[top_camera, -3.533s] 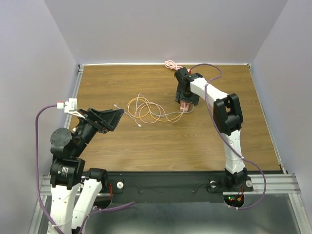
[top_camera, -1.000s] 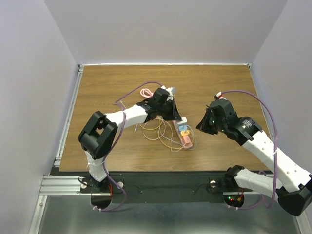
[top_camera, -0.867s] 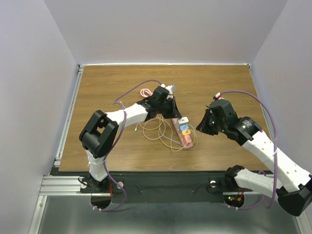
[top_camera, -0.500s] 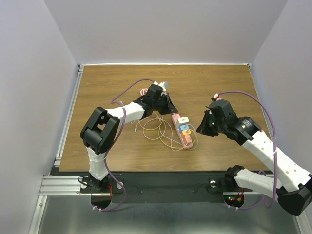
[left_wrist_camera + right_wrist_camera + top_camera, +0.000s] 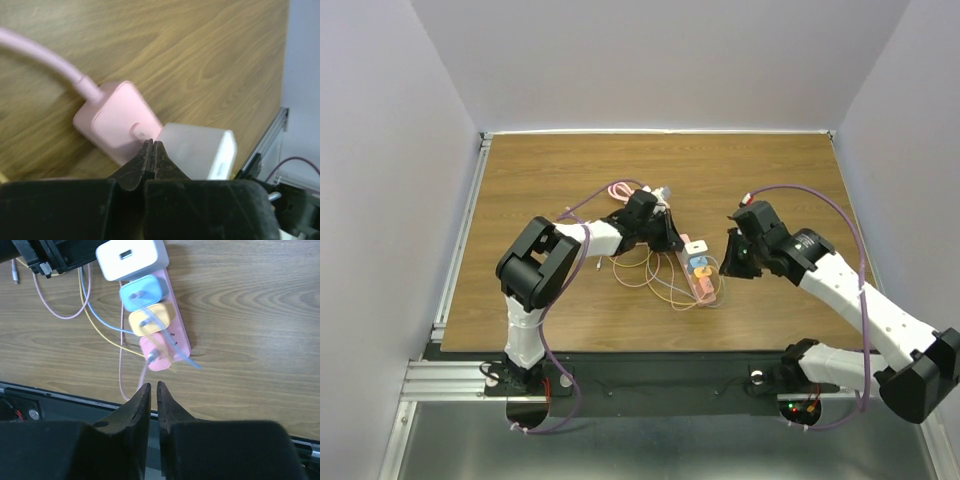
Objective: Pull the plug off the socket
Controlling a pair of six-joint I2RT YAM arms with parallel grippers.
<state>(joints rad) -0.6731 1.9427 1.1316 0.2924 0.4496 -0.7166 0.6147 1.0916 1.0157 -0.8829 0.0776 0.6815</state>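
Pointing at the socket [image 5: 112, 125], left tool [image 5: 152, 146] is pinched together; right tool [image 5: 152, 387] stands slightly parted, empty.

Wood-grain table [image 5: 570, 170]; plain pale walls [image 5: 650, 60] on three sides — even, soft light.

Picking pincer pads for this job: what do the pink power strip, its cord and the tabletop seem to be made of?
Power strip: likely moulded plastic, smooth satin pink, with rounded edges and soft highlights. Cord: probably a rubbery or vinyl sheath, matte, bending smoothly. Tabletop: wood or wood-look laminate; brown grain shows, with a slight sheen.
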